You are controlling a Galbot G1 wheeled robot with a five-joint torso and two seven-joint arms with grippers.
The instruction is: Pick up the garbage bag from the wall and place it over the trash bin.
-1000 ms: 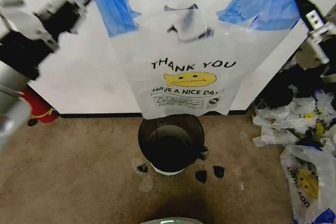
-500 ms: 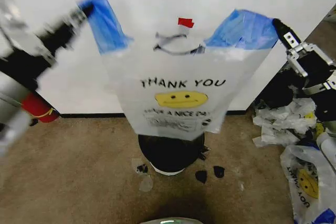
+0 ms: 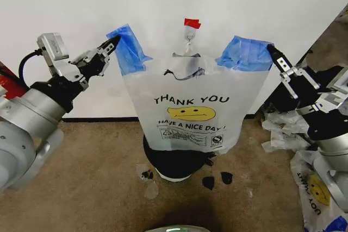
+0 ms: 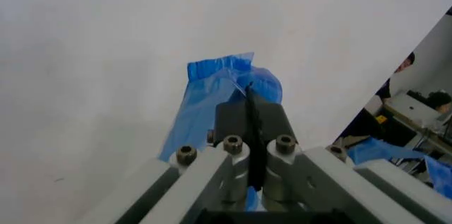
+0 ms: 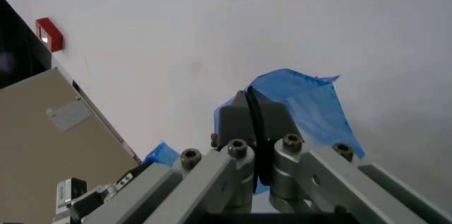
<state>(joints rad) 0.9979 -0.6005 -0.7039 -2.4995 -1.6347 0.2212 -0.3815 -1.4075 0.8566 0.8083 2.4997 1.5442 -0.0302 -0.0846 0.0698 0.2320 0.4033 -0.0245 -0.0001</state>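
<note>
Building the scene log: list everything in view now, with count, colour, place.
garbage bag: 1, see-through with blue handles, yellow smiley, black print; held spread in front of the wall, above the bin
trash bin: 1, dark with white base; on the carpet at the wall, top hidden by the bag
wall: 1, white, black baseboard; behind everything
red tape: 1, on the wall above the bag
dark scraps: a few; on the carpet by the bin
other bags: a pile, whitish; on the floor on the right
left gripper: shut on the bag's left handle
right gripper: shut on the bag's right handle
</note>
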